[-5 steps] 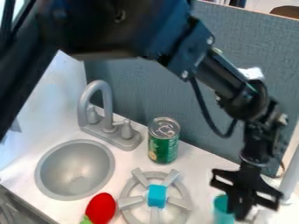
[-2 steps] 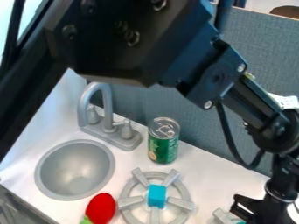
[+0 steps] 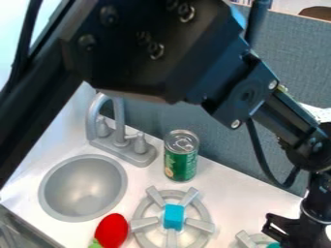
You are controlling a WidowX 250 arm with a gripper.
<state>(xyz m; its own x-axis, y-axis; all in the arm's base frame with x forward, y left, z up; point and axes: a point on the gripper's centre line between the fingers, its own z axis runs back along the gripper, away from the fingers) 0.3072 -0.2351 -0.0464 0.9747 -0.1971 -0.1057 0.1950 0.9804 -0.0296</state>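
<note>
The black two-finger gripper point(image 3: 285, 234) is hanging near a teal object point(image 3: 274, 245), demanding steady alignment. I cannot tell its grip.

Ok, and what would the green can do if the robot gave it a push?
The green can stands upright and is taller than it is wide, so a push up high could tip it over. If it fell, its round sides would probably let it roll. It looks like smooth metal, so it might feel stiff and a bit slippery.
</note>
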